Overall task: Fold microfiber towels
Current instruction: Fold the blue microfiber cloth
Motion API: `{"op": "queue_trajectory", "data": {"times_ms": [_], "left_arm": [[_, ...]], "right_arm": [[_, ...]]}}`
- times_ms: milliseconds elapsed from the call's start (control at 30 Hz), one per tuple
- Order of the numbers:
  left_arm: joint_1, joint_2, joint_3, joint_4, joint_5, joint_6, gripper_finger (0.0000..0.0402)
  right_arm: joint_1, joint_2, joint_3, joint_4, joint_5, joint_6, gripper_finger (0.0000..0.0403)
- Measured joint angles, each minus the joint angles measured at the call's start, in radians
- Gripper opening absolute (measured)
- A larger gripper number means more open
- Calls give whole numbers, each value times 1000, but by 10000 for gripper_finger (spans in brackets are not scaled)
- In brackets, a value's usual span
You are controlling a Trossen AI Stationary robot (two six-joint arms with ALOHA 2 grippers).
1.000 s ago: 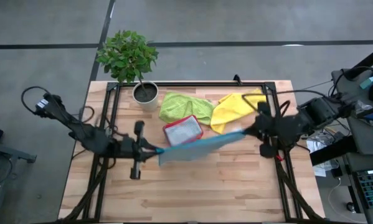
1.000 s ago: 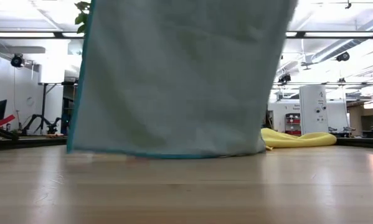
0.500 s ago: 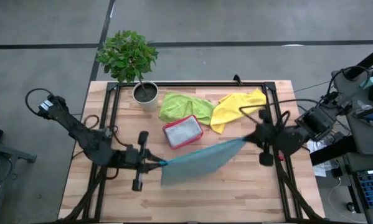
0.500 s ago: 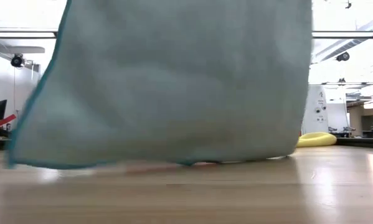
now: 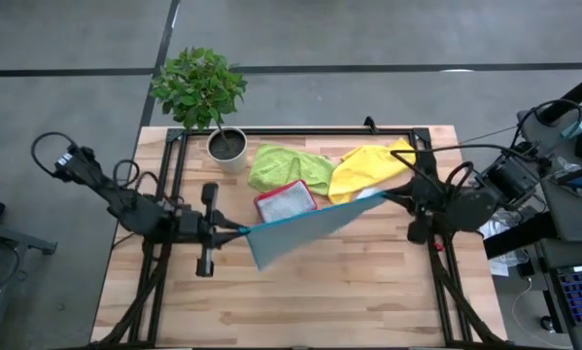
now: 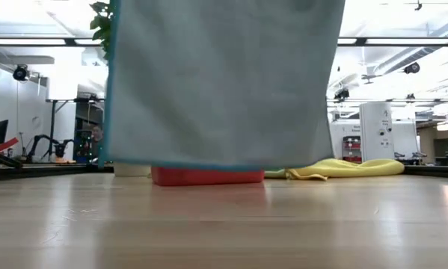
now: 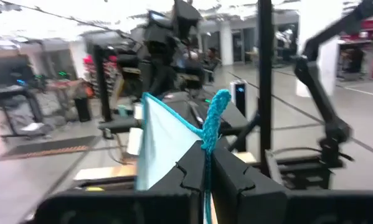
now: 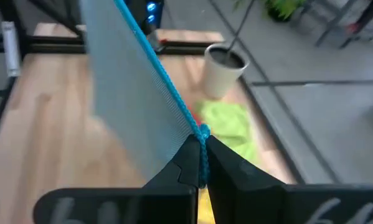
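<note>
Two pincers, teal towel stretched between.

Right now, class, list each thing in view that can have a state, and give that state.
Teal towel: held up, stretched between both grippers.
Left gripper: shut on one corner.
Right gripper: shut on the other.
Green towel: crumpled.
Yellow towel: crumpled.
Pink tray: flat on table.

Bright overhead ceiling strips wash the room; glare blows out the left wrist view at twelve o'clock, which is motion-blurred. The wooden tabletop gleams softly, foreground unfocused.
</note>
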Motion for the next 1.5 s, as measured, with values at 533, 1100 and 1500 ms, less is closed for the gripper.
{"op": "queue_trajectory", "data": {"times_ms": [533,1100,1500], "left_arm": [[-139,313,-24,2,112,-349,0],[-173,613,-17,176,401,-717,0],[-162,677,-44,192,428,-728,0]], "right_arm": [[151,153,-164,-1,-499,384,9],[261,504,-232,351,-871,501,9],[181,515,-336,510,-946,451,9]]}}
